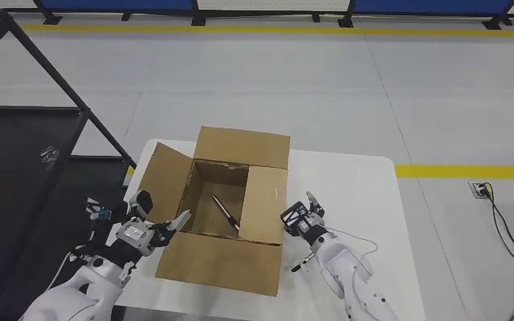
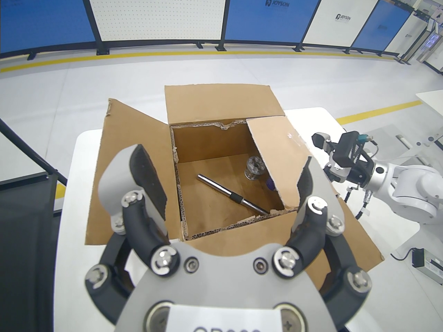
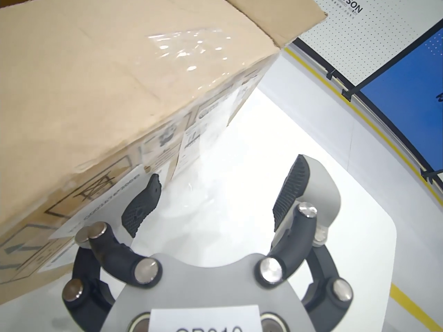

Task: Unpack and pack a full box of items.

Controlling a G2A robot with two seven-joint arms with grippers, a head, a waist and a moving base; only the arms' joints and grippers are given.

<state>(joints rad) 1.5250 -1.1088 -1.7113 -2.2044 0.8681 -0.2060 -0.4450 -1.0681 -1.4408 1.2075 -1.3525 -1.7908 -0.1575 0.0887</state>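
At the front-left flap of the box [image 1: 217, 266] the left fingers [image 2: 147, 174] gape, released; beside its right wall the right fingers [image 3: 290, 188] likewise. Inside lies a metal rod [image 2: 232, 195]: stiff, probably light and slippery, best pinched at its dark band.

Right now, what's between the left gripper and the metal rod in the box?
Between the left gripper and the rod: only the side rim of the box and its bare floor, per the top view.
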